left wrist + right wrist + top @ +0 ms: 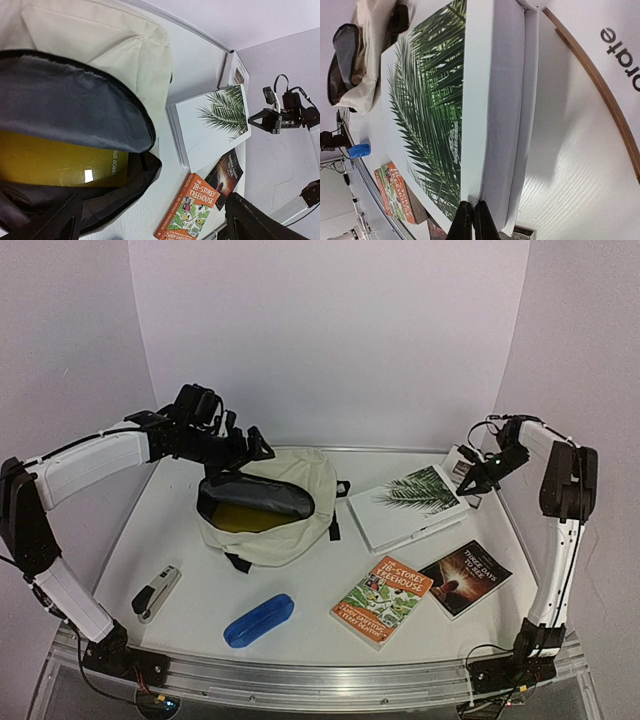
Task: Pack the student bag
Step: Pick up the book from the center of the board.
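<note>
Cream student bag (292, 542) lies toward the back of the table (180, 530), left of centre, its black-zippered mouth gaping wide and its dark lining showing. A yellow book (243, 517) lies flat inside the bag. The left gripper (250, 449) hovers at the bag's rear left rim, just above the opening, with its fingers spread wide apart and nothing between them; its wrist view looks at a slant into the mouth. The right gripper (473, 483) is well apart from the bag, off to its right, with its two fingertips (465, 220) pressed together and nothing seen clamped between them. They sit at the far edge of a white palm-leaf book (414, 502) that lies just right of the bag; whether they touch that book cannot be told. In front of the bag lie a blue pencil case (259, 620) and, toward the front left, a stapler (157, 592). Front right of the bag are an orange treehouse book (382, 600) and a dark book (465, 577), side by side.
</note>
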### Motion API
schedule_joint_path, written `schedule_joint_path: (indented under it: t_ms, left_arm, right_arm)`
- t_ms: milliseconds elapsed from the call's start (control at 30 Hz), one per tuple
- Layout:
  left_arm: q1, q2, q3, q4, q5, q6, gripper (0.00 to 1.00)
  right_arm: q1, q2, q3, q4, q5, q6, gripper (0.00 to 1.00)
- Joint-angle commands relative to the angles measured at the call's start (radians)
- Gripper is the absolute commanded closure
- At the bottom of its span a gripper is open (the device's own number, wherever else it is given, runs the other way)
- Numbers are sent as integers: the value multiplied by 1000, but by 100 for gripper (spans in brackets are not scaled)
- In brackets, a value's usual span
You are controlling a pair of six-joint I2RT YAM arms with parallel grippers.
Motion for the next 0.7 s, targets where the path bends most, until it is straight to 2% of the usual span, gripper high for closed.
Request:
schedule_joint_path:
  t_ms: [0, 200, 400, 667]
  left_arm:
    - [-8, 50, 140, -15, 48, 117, 0]
    - [-28, 149, 285, -40, 93, 229, 0]
    - [-72, 238, 379, 18, 147, 391, 0]
    - [-119, 303, 353, 203, 334, 635, 0]
  right_arm:
    - [46, -126, 96, -81, -37, -87, 100]
    - [161, -242, 88, -53, 20, -141, 100]
    - [285, -343, 109, 32, 59, -160, 100]
    - [411, -420, 91, 99, 94, -273, 100]
